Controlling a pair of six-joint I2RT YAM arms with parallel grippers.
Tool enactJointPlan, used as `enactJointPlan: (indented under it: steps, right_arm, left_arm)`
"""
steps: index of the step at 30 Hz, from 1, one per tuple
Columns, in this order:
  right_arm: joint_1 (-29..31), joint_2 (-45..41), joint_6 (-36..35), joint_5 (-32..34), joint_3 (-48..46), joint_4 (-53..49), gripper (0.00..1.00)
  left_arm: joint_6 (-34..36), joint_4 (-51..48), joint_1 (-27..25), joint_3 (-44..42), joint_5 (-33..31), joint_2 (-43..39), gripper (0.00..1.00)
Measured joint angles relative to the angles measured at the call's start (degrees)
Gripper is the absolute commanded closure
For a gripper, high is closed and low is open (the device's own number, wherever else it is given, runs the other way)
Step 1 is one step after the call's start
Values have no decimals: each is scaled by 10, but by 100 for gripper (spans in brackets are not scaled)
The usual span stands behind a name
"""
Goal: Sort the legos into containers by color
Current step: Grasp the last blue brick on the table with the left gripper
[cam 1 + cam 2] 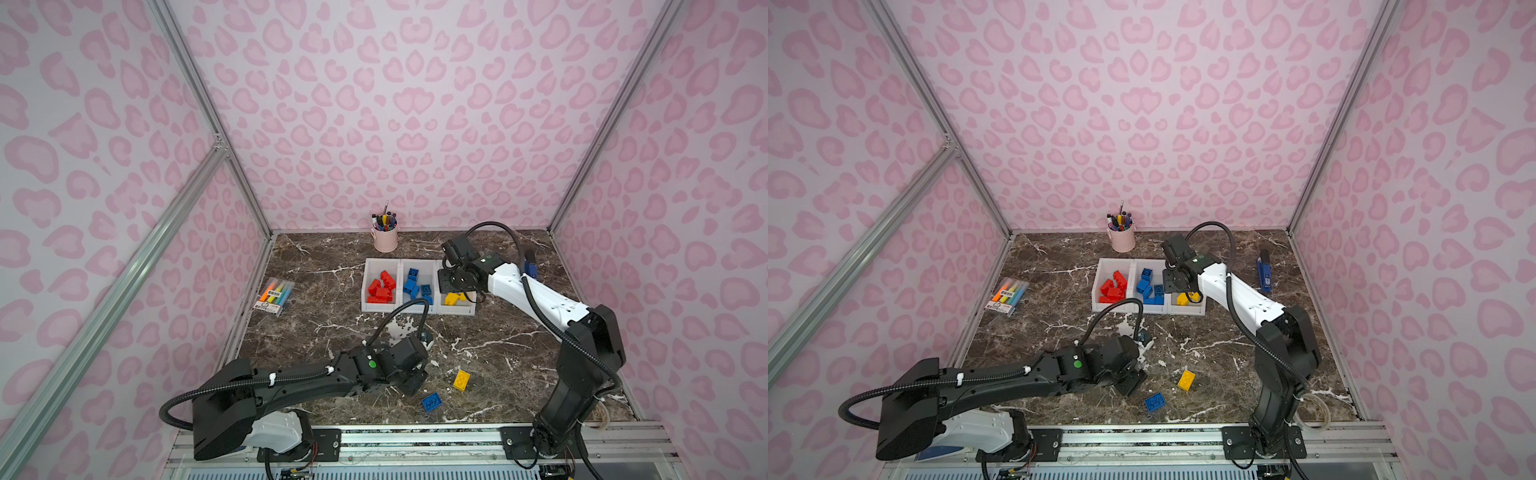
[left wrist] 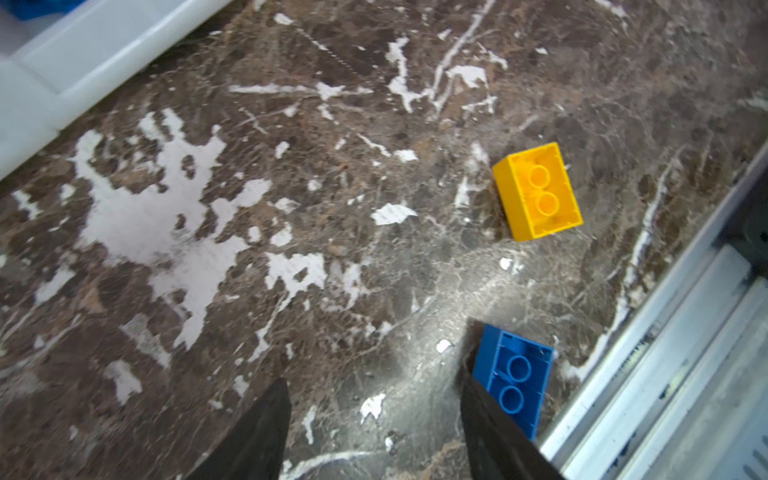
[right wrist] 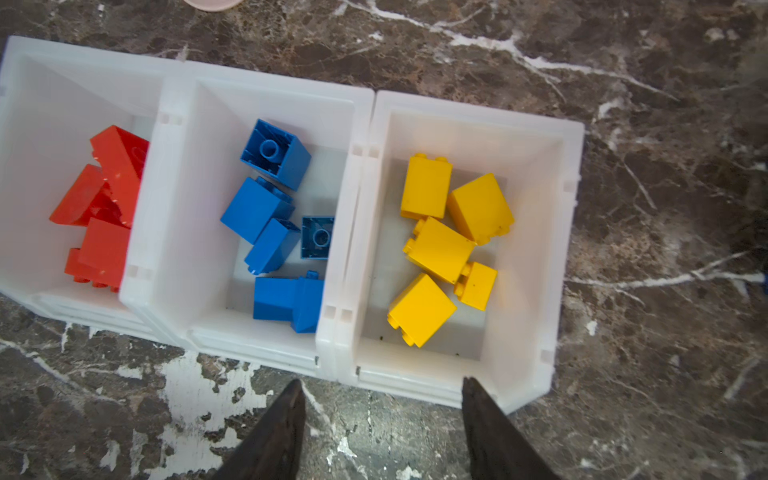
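- While the left claw (image 2: 376, 390) hangs low over the marble table (image 2: 374, 270), its fingers stand apart with nothing between them.
- Loose blue brick (image 2: 515, 378) lies hollow side up, right against one finger; can't tell if they touch.
- Loose yellow brick (image 2: 538, 191) is also hollow side up, near the blue one but clear of it. Both sit at the front of the table in both top views.
- Right claw (image 3: 382, 386): fingers apart, empty, above the front lip of the right-hand bin.
- Three white bins (image 3: 266, 83) are joined in a row mid-table. Red bricks (image 3: 112, 199) fill the left one, blue bricks (image 3: 266, 208) the middle, yellow bricks (image 3: 440, 249) the right.
- Pink pen cup (image 1: 385, 241) stands just behind the bins.
- Highlighter pack (image 1: 275, 296) is by the left edge, well apart.
- Flat blue tool (image 1: 1264, 270) lies to the right, beyond the right arm.
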Motion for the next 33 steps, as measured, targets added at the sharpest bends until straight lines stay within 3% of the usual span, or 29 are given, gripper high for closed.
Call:
enactJointPlan:
  steps: [9,19,33]
  right_arm:
    - [-27,-45,11,-2,-68,11,38]
    - [-32,-52,15,-8,-82,18,39]
    - [-33,-56,19,-10,-85,19,40]
  left_arm:
    - [58,-7,-63,61,52,104,33]
    - [71,-18,-70,82,56,147,36]
    - [76,-33,-71,106,61,201,54]
